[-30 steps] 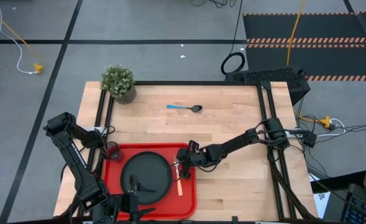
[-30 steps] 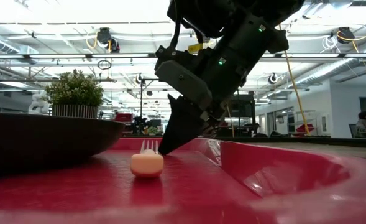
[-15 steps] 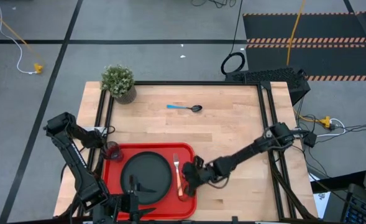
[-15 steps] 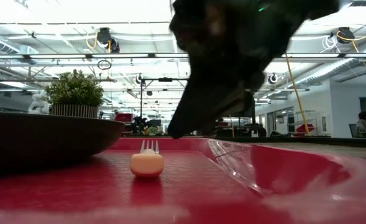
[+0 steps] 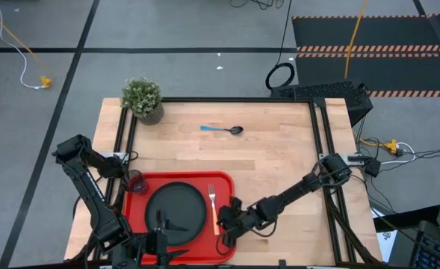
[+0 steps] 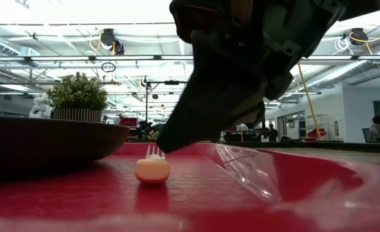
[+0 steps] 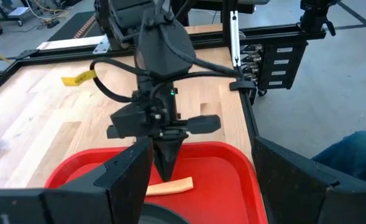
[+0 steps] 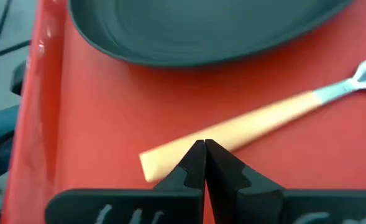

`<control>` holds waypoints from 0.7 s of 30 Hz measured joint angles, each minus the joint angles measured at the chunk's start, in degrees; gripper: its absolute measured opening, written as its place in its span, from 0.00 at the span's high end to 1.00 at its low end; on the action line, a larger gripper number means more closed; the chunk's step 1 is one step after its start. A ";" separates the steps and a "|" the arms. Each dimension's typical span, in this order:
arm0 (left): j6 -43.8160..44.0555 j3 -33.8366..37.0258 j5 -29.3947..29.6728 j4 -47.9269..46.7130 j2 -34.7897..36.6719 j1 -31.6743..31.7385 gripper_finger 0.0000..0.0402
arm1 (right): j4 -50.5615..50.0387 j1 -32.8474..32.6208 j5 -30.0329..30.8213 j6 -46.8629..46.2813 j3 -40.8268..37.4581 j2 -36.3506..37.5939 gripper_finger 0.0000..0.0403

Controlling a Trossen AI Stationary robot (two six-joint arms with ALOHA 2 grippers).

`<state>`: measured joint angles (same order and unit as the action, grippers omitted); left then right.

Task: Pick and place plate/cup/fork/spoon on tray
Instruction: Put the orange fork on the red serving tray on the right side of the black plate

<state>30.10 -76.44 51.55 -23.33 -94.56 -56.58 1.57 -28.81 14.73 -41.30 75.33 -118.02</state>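
The red tray (image 5: 227,243) lies at the table's near left. The black plate (image 5: 176,209) sits on it, and the fork (image 5: 214,208) lies flat to the plate's right with its orange handle toward the near edge. The dark cup (image 5: 135,181) stands at the tray's far left corner. The spoon (image 5: 223,130) lies on the wood far back. My right gripper (image 5: 221,224) is shut, its tips over the fork's handle. My left gripper (image 5: 128,173) is open high over the plate's near edge, with nothing seen between its fingers in the left wrist view. My right gripper's shut fingertips (image 8: 195,155) stand over the fork's orange handle (image 8: 245,127), close to its free end, slanting down from the table's right and lying across it. I cannot tell whether they touch it. The fork lies flat on the tray.
A potted plant (image 5: 143,99) stands at the table's far left corner. Black rails (image 5: 318,134) run along the table's sides. Bare wood (image 5: 272,161) spreads between the tray and the spoon and to the tray's right.
My right gripper, shut throughout, has swung toward the table's near edge along the fork, from its metal head to the free end of its handle, turning a little as it went. The fork, plate and cup have stayed where they were.
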 joint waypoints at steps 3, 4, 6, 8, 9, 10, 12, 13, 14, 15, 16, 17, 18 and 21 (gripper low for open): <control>-0.02 0.00 0.00 0.00 0.00 0.00 0.31 | -0.58 -0.29 0.08 0.12 -0.01 0.00 1.00; -0.10 0.00 0.00 -0.02 0.00 0.00 0.31 | -0.49 -0.32 0.10 0.15 0.00 0.00 1.00; -0.21 0.00 0.00 -0.02 0.00 0.00 0.31 | -0.53 -0.35 0.10 0.18 0.00 0.00 1.00; -0.21 0.00 0.00 -0.04 0.00 0.00 0.31 | -0.30 -0.33 0.10 0.17 0.00 -0.38 1.00; -0.21 0.00 0.00 -0.02 0.00 0.00 0.31 | 0.59 -0.30 0.07 0.17 0.00 -0.89 1.00; -0.21 0.00 0.00 -0.02 0.00 0.00 0.31 | 0.98 -0.29 0.11 0.23 0.00 -1.20 1.00; -0.21 0.00 0.00 -0.04 0.00 0.00 0.31 | 1.22 -0.24 -0.17 0.45 -0.02 -1.98 1.00; -0.21 0.00 0.00 -0.05 0.00 0.00 0.31 | 2.29 -0.15 -0.84 0.45 -0.02 -2.45 1.00; -0.22 0.00 0.00 -0.07 0.00 0.00 0.31 | 3.09 -0.02 -1.40 0.46 0.00 -2.91 1.00; -0.24 0.00 0.00 -0.07 -0.02 0.00 0.31 | 3.46 0.00 -1.54 0.44 0.00 -3.14 1.00; -0.24 0.00 0.00 -0.07 -0.02 0.00 0.31 | 3.89 0.08 -1.54 0.45 0.00 -3.37 1.00; -0.16 0.00 0.01 -0.13 -0.02 0.00 0.31 | 4.30 0.22 -1.63 0.44 0.02 -3.59 1.00; -0.17 0.00 0.00 -0.17 -0.02 0.00 0.31 | 4.39 0.28 -1.54 0.46 0.02 -3.65 1.00; -0.17 0.00 0.00 -0.37 -0.02 0.00 0.31 | 4.24 0.35 -1.63 0.78 0.04 -3.65 1.00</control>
<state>29.93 -76.44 51.55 -23.70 -94.59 -56.58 5.81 -28.47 13.10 -40.52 75.37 -121.67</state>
